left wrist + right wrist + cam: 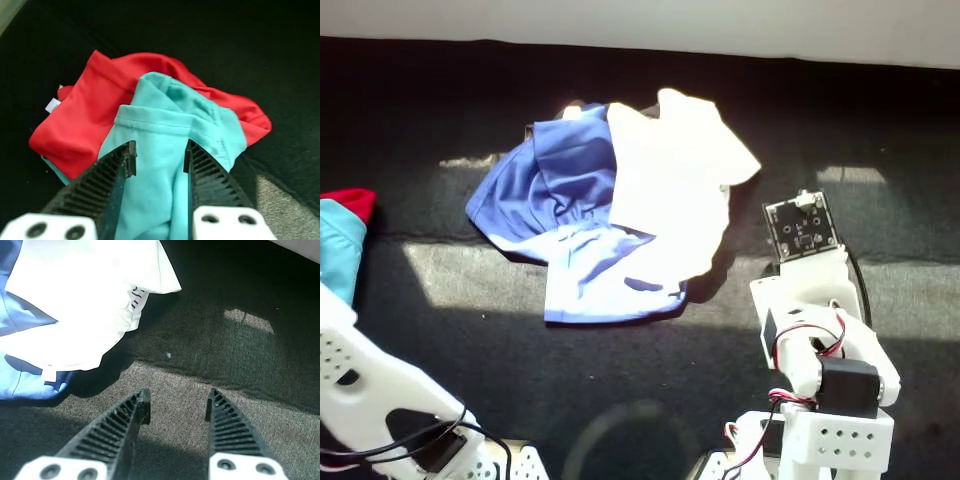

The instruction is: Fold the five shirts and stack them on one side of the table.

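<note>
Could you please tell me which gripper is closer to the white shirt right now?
Right. The right gripper hangs open over the table just beside the white shirt; the left gripper is over the teal shirt, well off to the side.

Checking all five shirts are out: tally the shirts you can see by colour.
Blue shirt: 1 (its paler part may be another)
White shirt: 1
Teal shirt: 1
Red shirt: 1
Total: 4 sure
</note>
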`<state>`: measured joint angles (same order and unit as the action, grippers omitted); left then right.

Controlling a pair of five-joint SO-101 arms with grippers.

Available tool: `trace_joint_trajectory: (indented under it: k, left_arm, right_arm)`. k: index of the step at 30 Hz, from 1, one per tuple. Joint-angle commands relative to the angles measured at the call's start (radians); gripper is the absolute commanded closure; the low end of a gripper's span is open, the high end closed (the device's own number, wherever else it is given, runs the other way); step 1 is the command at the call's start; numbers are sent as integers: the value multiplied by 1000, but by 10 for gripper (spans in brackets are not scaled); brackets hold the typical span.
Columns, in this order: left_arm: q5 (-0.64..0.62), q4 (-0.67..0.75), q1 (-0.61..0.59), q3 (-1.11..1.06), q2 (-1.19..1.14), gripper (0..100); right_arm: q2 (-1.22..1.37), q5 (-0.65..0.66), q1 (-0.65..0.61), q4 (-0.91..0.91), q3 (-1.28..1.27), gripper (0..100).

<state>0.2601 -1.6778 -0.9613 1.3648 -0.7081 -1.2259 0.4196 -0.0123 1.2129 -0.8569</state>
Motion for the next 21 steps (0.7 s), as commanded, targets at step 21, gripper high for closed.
trace_joint_trajectory:
  k: [21]
  left_arm:
    - [-381, 190, 894, -117, -139, 698]
  right_arm:
    - [478, -92, 151, 174, 654, 691]
